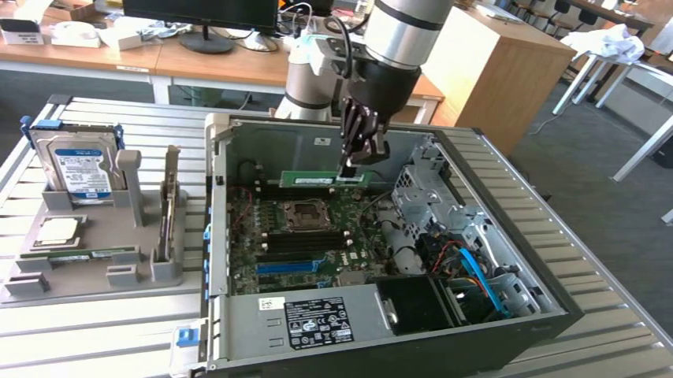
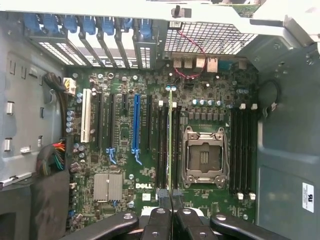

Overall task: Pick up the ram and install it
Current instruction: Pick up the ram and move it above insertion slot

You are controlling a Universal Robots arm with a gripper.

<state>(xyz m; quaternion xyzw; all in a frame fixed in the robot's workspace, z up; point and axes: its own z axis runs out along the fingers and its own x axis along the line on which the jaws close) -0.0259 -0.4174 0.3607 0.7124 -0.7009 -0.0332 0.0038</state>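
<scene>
Now my jaws are clamped on the ram (image 1: 324,179), edge-on above the memory slots (image 2: 162,145); I'd keep it square, pressing evenly.

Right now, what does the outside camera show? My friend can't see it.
The gripper holds a green memory stick above the circuit board inside an open computer case. On the exterior view's left, a grey tray holds a hard drive.
</scene>
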